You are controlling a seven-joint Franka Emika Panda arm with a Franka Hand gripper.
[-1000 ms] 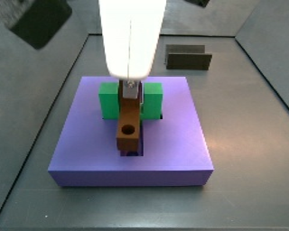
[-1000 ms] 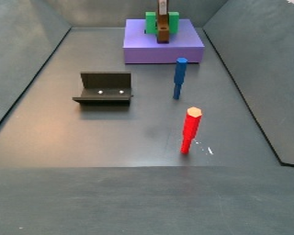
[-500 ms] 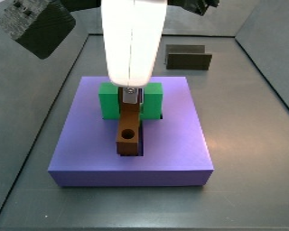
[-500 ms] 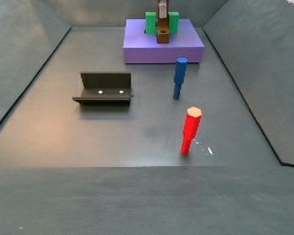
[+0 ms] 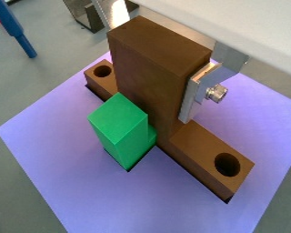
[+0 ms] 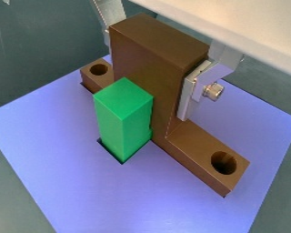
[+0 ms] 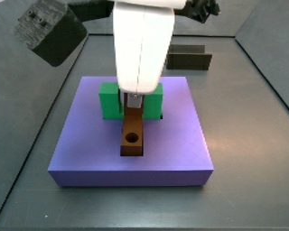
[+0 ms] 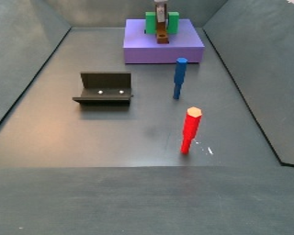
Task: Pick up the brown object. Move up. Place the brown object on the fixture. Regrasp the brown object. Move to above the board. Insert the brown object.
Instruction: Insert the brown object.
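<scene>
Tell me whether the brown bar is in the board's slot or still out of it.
In. The brown bar lies flat and low on the purple board, beside the green block; the end effector grips its raised middle.

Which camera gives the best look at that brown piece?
A wrist view: the brown object fills it, both holes showing, the gripper on its raised middle. A side view shows it smaller on the board; in the far one it is tiny.

You see a smooth, matt brown object point(image 5: 160, 100) like plastic, held by the gripper point(image 6: 173, 82) in the board's slot. Its finger point(image 5: 206, 80) is shiny silver metal. The board looks smooth and dull purple. The green block point(image 6: 124, 118) looks like smooth matt plastic.
</scene>
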